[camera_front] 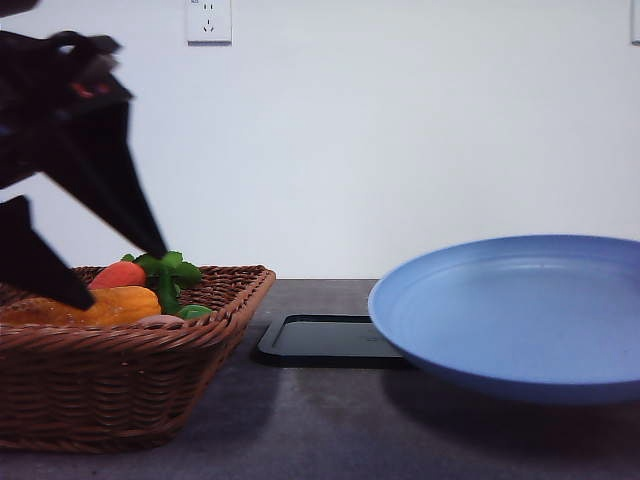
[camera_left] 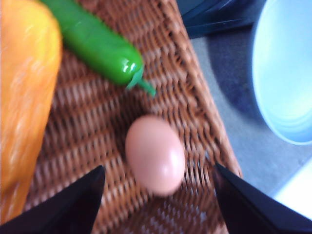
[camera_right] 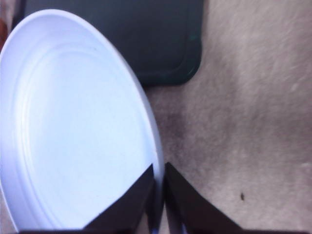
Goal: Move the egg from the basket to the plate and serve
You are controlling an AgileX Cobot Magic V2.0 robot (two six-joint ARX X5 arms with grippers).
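In the front view the basket (camera_front: 120,370) fills the lower left of the frame on the dark counter (camera_front: 330,420), and the left gripper (camera_front: 120,275) reaches down into it from the upper left, its two black fingers (camera_front: 140,215) spread wide apart and holding nothing. The left wrist view shows the egg (camera_left: 155,154) lying on the woven floor of the basket, close to the basket's side wall, in the lower middle of the frame between the two spread fingers and touched by neither. A glossy green pepper (camera_left: 97,46) lies in the upper left of that frame, its stem tip near the egg but apart from it, and a long orange-yellow vegetable (camera_left: 24,97) runs down the left edge. In the front view a red-orange vegetable (camera_front: 118,274) with green leaves (camera_front: 170,270) rests toward the back of the basket. The plate (camera_front: 510,315) takes up the right half of the front view, raised off the counter and casting a shadow below it. In the right wrist view the right gripper (camera_right: 159,195) has its fingers pressed together on the plate's rim at the bottom of the frame, pinching it. A flat black tray (camera_front: 325,340) lies on the counter between the basket and the plate, behind both. A white wall socket (camera_front: 208,20) sits at the top of the front view.
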